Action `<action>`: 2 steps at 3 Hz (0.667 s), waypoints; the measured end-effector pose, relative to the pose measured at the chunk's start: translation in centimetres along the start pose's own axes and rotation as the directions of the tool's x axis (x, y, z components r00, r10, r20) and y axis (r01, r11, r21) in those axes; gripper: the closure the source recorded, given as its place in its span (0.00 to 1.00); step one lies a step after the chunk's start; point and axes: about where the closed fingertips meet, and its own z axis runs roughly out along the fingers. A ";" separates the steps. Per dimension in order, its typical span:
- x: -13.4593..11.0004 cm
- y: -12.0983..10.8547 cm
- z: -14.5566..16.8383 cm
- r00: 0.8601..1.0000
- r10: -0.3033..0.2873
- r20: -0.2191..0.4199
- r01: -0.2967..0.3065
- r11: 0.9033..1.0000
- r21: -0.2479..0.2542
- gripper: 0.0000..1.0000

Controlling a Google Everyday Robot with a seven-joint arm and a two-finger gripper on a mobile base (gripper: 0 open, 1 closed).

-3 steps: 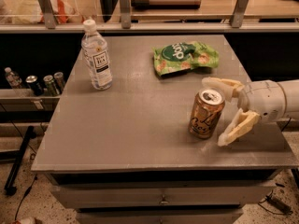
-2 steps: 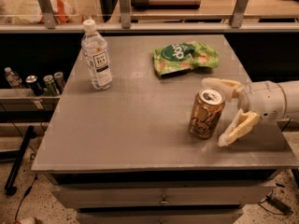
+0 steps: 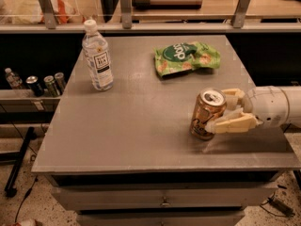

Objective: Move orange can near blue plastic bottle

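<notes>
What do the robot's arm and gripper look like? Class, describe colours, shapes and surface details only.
The two-finger gripper, at the right side of the grey table by the orange-gold metal drink can, has cream, plastic-looking fingers, chunky and segmented, tapering to blunt tips. The arm behind is a smooth white rounded cylinder. Thin dark lines and small black dots show on it.

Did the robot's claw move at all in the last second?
Yes. The gripper closed inward onto the orange can, itself unmoved below the green bag.
</notes>
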 end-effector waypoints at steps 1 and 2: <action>0.2 0.0 -0.1 1.000 0.003 0.006 -0.003 1.000 -0.001 0.65; 0.0 0.0 0.0 1.000 0.005 0.004 -0.005 1.000 0.001 0.88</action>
